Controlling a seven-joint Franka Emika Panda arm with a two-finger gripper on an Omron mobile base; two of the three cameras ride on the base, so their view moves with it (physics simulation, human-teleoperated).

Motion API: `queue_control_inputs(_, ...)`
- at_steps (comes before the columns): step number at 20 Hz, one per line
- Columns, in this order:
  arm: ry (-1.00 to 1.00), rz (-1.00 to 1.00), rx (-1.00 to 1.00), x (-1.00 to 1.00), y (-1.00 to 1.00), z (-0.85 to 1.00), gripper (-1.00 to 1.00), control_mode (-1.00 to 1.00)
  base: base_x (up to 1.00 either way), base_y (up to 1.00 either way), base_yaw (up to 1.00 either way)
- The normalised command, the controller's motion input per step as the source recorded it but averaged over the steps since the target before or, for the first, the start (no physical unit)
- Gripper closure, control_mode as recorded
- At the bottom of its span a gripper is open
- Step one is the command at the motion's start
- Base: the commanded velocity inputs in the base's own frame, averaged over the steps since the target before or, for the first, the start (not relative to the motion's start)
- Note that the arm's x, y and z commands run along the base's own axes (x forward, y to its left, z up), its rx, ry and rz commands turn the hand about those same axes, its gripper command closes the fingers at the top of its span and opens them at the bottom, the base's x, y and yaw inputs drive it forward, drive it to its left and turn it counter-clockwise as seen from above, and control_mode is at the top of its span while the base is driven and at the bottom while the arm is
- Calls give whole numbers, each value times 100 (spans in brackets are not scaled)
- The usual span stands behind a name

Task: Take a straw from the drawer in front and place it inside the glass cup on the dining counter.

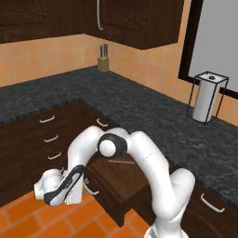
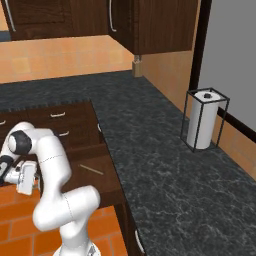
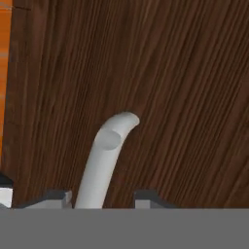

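Where the drawer (image 1: pixel 122 179) gapes — one straw (image 1: pixel 120 161) inside.

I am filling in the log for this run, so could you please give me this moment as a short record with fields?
drawer: pulled open, wood floor showing
straw: lying flat on the drawer floor, untouched
handle: silver bar on the drawer front, between the fingertips
gripper: at the drawer front, around the handle; open or shut cannot be told
paper towel roll: upright in a wire holder on the dark counter
knife block: at the back wall
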Motion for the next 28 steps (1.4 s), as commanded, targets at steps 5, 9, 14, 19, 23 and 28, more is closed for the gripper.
queue_control_inputs(5,26,0,33,-35,11,100,-100,-100,0,0,0)
queue_control_inputs(9,37,0,31,-14,0,87,-100,-100,0,0,0)
queue_control_inputs(14,19,0,34,-39,-16,96,-100,-100,0,0,0)
queue_control_inputs(19,14,0,33,19,-84,81,-100,-100,0,0,0)
queue_control_inputs(23,16,0,29,58,-85,18,-100,-100,0,0,0)
queue_control_inputs(28,7,0,19,38,-53,-18,-100,-100,0,0,0)
